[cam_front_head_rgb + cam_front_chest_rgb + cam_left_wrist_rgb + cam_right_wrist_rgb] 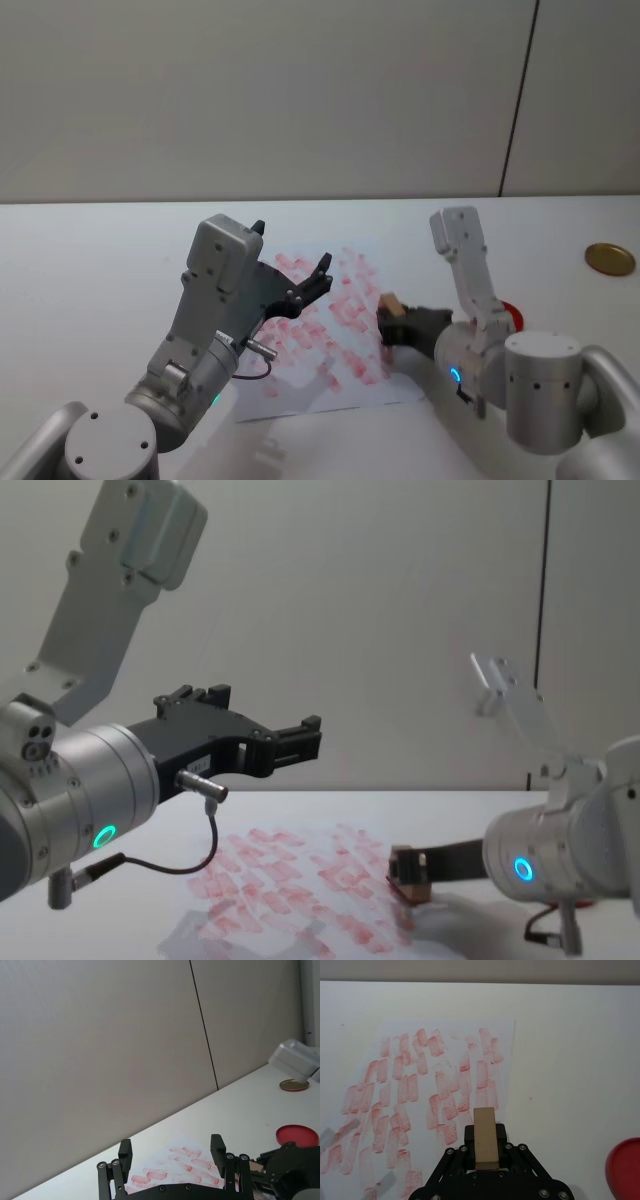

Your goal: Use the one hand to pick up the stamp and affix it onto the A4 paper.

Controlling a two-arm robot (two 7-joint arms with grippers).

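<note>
The stamp (485,1137), a small tan wooden block, is clamped between the black fingers of my right gripper (485,1134), the hand with the blue ring. It hangs low at the right edge of the A4 paper (322,383), which is covered in red marks; whether it touches the sheet I cannot tell. The chest view shows the stamp (408,872) in the right gripper (410,876) beside the paper (290,880). My left gripper (292,247), on the arm with the green ring, is raised above the paper's left part, open and holding nothing.
A flat red round ink pad (510,315) lies on the white table just right of the right arm. A gold round lid (609,259) sits at the far right. A grey wall rises behind the table.
</note>
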